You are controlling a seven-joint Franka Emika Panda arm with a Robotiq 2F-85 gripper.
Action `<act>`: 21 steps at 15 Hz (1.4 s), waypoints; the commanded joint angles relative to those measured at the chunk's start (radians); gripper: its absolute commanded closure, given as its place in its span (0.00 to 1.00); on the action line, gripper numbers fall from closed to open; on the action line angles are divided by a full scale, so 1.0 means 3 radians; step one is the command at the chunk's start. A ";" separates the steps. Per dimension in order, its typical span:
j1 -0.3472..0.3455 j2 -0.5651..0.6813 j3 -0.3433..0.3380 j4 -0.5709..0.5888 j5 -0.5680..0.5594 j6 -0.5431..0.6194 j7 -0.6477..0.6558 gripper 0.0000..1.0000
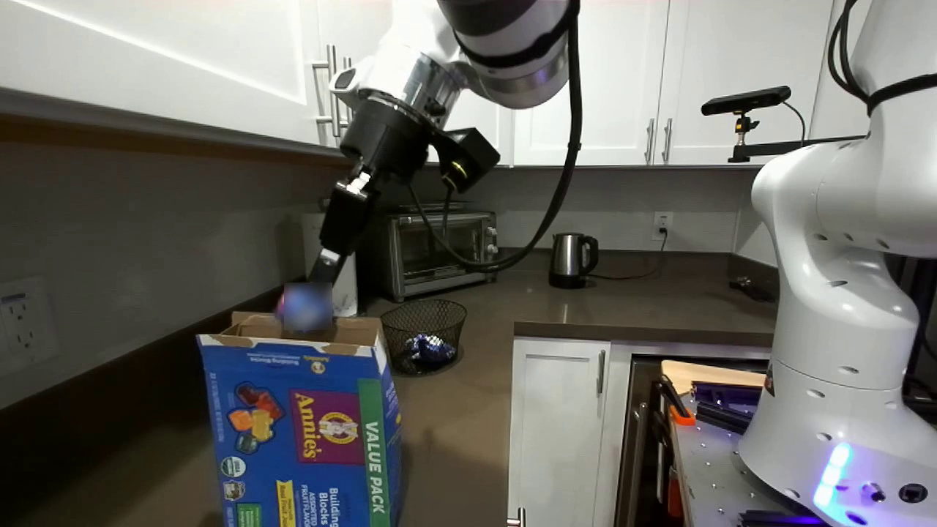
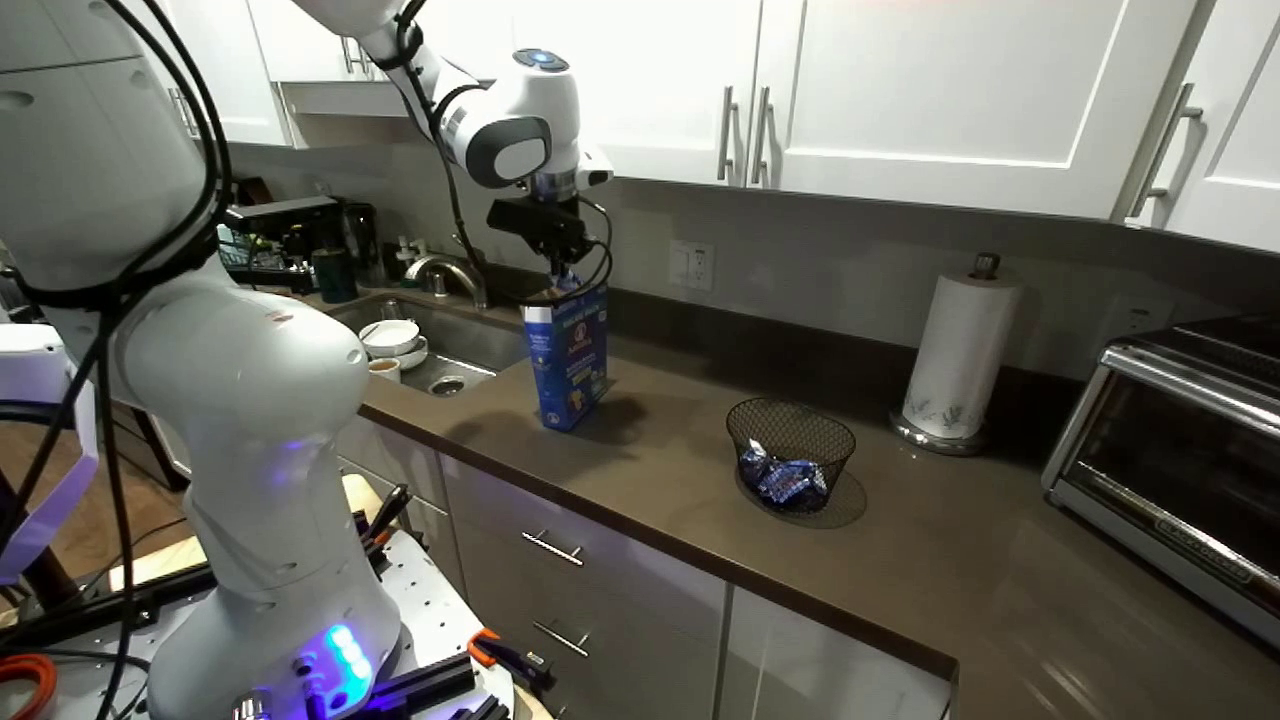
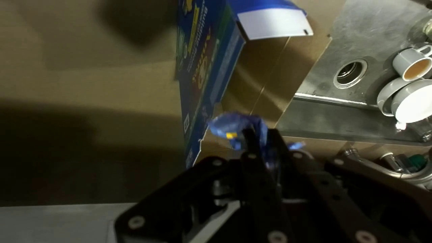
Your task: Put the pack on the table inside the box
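The pack point(image 1: 306, 306) is a small, shiny blue pouch, blurred in an exterior view. My gripper point(image 1: 326, 268) is shut on it and points down at the open top of the box point(image 1: 307, 432). In the wrist view, the pack point(image 3: 224, 125) sticks out on both sides of the fingertips point(image 3: 265, 135), over one end of the box's opening. I cannot tell whether its lower end is below the rim. The blue box stands upright with brown flaps on the dark table point(image 2: 680, 440). It also shows in an exterior view point(image 2: 572, 360), under the gripper point(image 2: 557, 265).
A black wire basket point(image 2: 790, 425) with shiny blue wrapping point(image 2: 785, 480) stands near the box. The sink point(image 2: 470, 350), with dishes, adjoins the box's other side. A paper towel roll point(image 2: 960, 350), toaster oven point(image 1: 439, 249) and kettle point(image 1: 569, 260) stand farther along. Cabinets point(image 2: 930, 90) hang above.
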 commanded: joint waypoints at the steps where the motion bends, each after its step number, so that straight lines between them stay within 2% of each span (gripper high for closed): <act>1: -0.0020 -0.0031 -0.0014 0.0020 0.0127 -0.0109 -0.0175 0.54; 4: -0.0049 -0.0032 -0.0005 0.0006 0.0053 -0.0098 -0.0119 0.36; 9: -0.0200 -0.0026 0.0048 -0.0037 -0.0382 -0.0032 0.0142 0.03; 11: -0.0238 -0.0026 0.0043 -0.0039 -0.0480 -0.0041 0.0185 0.00; 14: -0.0232 -0.0046 0.0006 -0.0033 -0.0408 -0.0123 0.0153 0.00; 21: -0.0306 -0.0068 0.0025 -0.0070 -0.0466 -0.0217 0.0395 0.00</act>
